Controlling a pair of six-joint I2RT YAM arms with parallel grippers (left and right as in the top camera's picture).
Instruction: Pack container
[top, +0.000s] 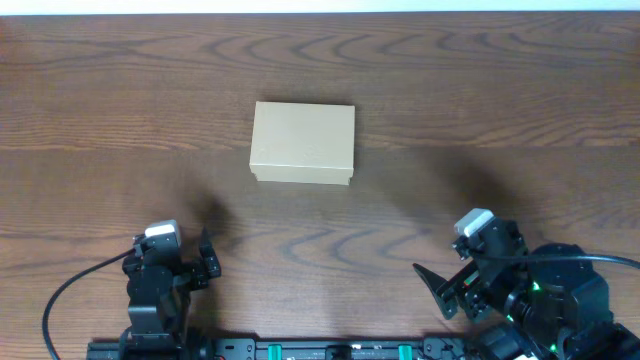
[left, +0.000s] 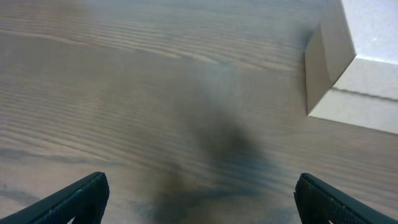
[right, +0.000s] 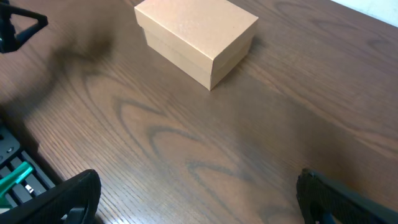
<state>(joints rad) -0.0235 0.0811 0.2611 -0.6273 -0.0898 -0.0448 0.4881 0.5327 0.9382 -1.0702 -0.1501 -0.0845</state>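
left gripper (left: 200, 196) and right gripper (right: 199, 193) are spread wide, nothing held; box (top: 303, 143) at 12 o'clock could be shoved if poked off-center.

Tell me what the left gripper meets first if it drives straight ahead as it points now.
Only bare table, it seems: the container sits right of the left gripper's line. Depth is unclear.

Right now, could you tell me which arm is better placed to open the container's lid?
Probably the left: the closed container sits slightly left of centre, nearer the left gripper than the right gripper. Both are open and empty.
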